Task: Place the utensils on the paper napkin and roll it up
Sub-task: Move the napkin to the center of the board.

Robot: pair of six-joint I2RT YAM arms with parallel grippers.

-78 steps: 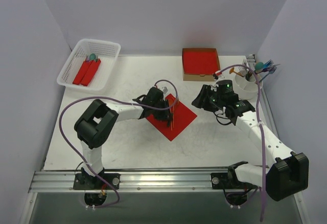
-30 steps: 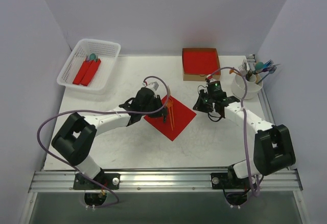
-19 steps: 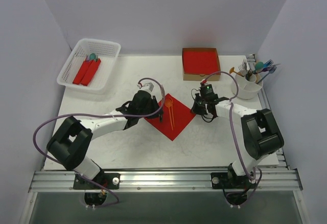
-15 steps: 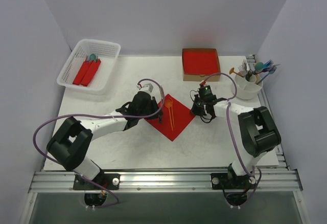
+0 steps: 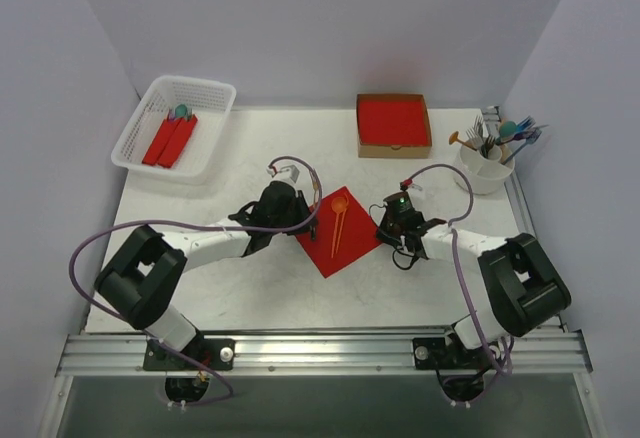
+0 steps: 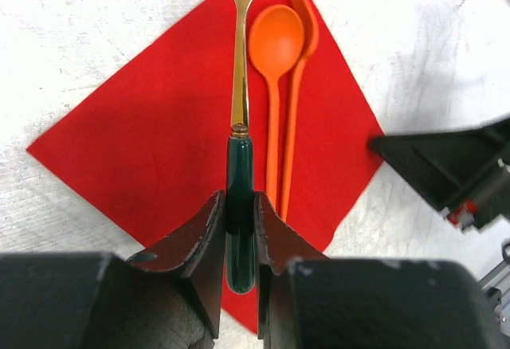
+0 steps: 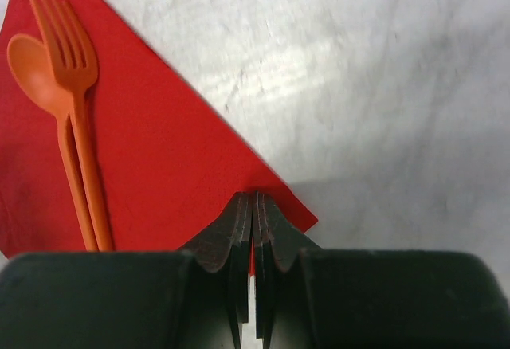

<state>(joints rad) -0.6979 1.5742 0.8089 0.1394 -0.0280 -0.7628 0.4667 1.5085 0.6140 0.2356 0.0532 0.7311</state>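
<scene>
Looked like the loading step was nearly wrapped up. In the upper left of the top view, a white basket (image 5: 128,146) held a few red rolls (image 5: 170,140). Moving right, the left gripper (image 6: 237,201) had its jaws clamped on the dark handle of a teal-handled spoon (image 6: 238,102), with the gold bowl pointing to the top of the wrist frame. It was over the paper napkin (image 6: 143,142), but the shots didn't show whether it touched the sheet. The napkin sat mid-frame on the table (image 5: 250,288), a thin bright-red square turned like a diamond, flat and not rolled yet. Just right of the held spoon lay an orange spoon (image 6: 275,42) and an orange fork (image 6: 296,62), side by side and touching. Further right, the right gripper (image 7: 253,205) had its jaws pressed together at the napkin's right corner, with a sliver of red between them. Pinching or just pinning, hard to say. Best guess for the next move was to set the spoon down parallel to the orange pair, let go, then start rolling gently, since paper that thin would probably slide or crumple. At the upper right were a cardboard box (image 5: 392,151) of red sheets and a white cup (image 5: 480,176) of spares.
</scene>
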